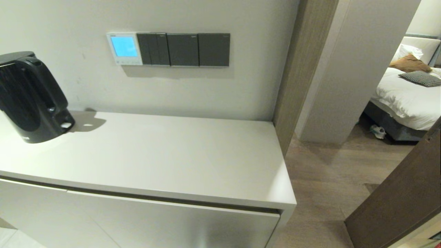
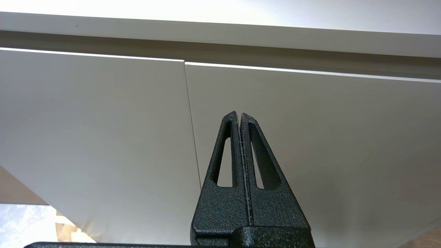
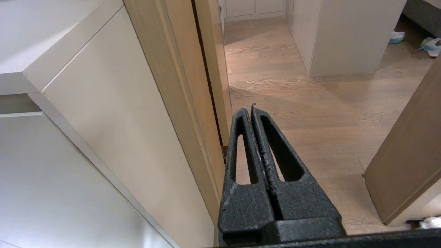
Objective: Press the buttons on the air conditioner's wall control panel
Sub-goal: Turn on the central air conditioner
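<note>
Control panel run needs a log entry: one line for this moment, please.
control panel: lit, untouched | left gripper: shut, facing cabinet doors | right gripper: shut, over floor

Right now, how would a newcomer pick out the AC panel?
Look at the wall above the cabinet. A row of plates hangs there; the AC panel is leftmost, the only white one, with a lit blue screen, beside the dark switches.

Bright overhead glare; soft kettle (image 1: 31,96) shadow
</note>
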You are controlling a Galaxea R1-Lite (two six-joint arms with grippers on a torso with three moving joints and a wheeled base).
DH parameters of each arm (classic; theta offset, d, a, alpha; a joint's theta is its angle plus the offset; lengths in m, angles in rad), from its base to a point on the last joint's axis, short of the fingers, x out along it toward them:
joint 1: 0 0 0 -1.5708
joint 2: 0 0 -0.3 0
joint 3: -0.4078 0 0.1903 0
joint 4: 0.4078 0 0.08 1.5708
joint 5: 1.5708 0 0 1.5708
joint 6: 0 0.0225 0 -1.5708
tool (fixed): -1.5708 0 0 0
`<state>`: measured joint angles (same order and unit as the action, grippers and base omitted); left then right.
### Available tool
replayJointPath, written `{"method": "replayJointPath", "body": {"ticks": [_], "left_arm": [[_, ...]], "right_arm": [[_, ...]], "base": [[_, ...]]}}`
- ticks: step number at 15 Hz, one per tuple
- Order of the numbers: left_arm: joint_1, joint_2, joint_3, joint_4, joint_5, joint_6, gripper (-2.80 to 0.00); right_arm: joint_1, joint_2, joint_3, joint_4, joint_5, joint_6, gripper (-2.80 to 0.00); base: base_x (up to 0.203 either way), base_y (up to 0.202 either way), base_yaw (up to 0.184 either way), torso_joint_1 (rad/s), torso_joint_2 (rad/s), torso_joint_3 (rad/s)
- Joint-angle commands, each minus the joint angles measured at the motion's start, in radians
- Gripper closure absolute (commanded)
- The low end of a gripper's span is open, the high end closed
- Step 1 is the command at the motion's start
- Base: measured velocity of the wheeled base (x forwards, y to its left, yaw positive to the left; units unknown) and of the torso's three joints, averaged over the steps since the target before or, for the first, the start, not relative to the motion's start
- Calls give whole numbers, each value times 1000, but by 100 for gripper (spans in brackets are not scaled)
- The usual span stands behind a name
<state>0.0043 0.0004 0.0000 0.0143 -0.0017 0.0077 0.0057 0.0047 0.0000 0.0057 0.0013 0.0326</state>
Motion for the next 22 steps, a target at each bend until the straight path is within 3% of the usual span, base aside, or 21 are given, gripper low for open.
{"method": "replayJointPath", "body": {"ticks": [1,22], "left_arm": [[0,0,0,1,0,0,0],[0,0,0,0,2,3,0]], "right_arm": [[0,1,2,0,0,1,0],[0,1,2,0,0,0,0]], "base": [[0,0,0,0,0,0],[0,0,0,0,0,0]]}}
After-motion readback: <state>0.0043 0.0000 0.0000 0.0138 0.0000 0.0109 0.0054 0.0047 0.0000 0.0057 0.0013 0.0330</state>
